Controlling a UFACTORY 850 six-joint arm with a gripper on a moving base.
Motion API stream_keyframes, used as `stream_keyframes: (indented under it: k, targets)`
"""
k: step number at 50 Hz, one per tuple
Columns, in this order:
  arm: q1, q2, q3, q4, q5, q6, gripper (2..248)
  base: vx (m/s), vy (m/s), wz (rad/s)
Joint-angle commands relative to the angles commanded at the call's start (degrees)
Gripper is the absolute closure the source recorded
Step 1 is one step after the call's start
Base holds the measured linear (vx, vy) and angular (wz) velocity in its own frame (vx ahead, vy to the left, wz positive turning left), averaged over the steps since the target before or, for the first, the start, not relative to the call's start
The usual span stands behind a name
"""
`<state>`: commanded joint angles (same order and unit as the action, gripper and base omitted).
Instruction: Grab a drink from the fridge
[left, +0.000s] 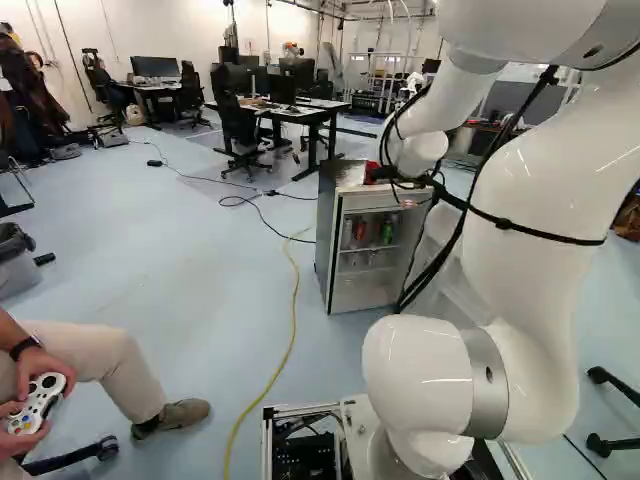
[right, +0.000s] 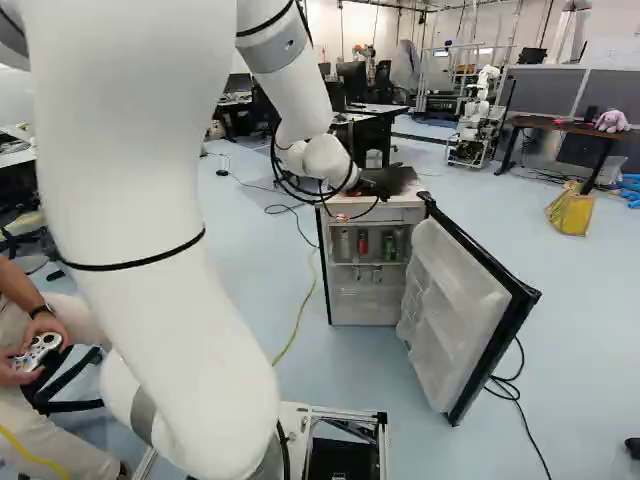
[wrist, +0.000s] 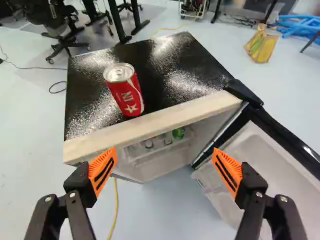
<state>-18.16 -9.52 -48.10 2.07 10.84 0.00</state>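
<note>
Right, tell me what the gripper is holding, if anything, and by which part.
Nothing: the gripper is open, and the red can stands upright on the fridge, ahead of it.

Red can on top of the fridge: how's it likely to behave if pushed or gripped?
The can is upright and taller than wide, so a high push would probably tip it. Its smooth round wall would likely roll once down, and the fridge's front edge is close. Thin metal may dent under a hard squeeze; fill can't be seen.

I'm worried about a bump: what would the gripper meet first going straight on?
Probably the fridge, at its pale top front edge; depth is unclear, so it might pass just beneath.
</note>
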Motion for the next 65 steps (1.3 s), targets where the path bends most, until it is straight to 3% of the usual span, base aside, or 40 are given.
stream_keyframes:
  k: [18, 65]
  targets:
    - [-3.41, 2.34, -0.06, 0.24, -8.09, 0.00, 3, 0.000, 0.000, 0.000]
    - [-11.45, 3.95, -5.28, -3.24, -19.97, 0.00, 3, 0.000, 0.000, 0.000]
